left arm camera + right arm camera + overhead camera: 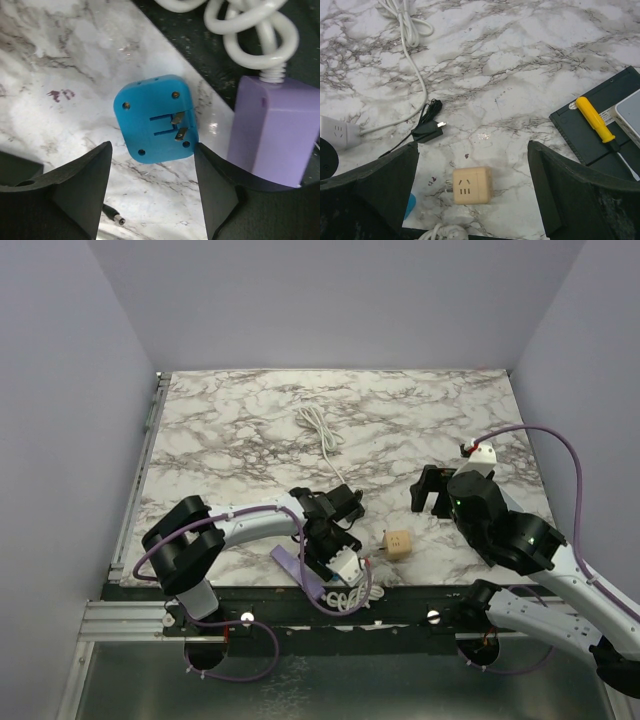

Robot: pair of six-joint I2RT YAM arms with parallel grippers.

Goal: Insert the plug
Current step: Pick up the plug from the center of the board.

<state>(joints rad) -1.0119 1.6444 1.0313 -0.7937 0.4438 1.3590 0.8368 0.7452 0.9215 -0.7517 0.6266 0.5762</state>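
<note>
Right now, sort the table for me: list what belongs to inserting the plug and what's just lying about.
Job, likely: blue plug; purple block.
Lying about: tan cube adapter; yellow screwdriver; white cable; black plug.

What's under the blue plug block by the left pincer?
The blue plug block lies flat on the marble table, prongs facing up, between the fingers of the left pincer. Marble shows around it, with the purple block close beside. Its underside, and anything pinned beneath, is covered.

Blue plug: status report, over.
Left gripper open, straddling blue plug, prongs up. Right gripper open, clear of tan socket cube. Purple block close beside plug.
</note>
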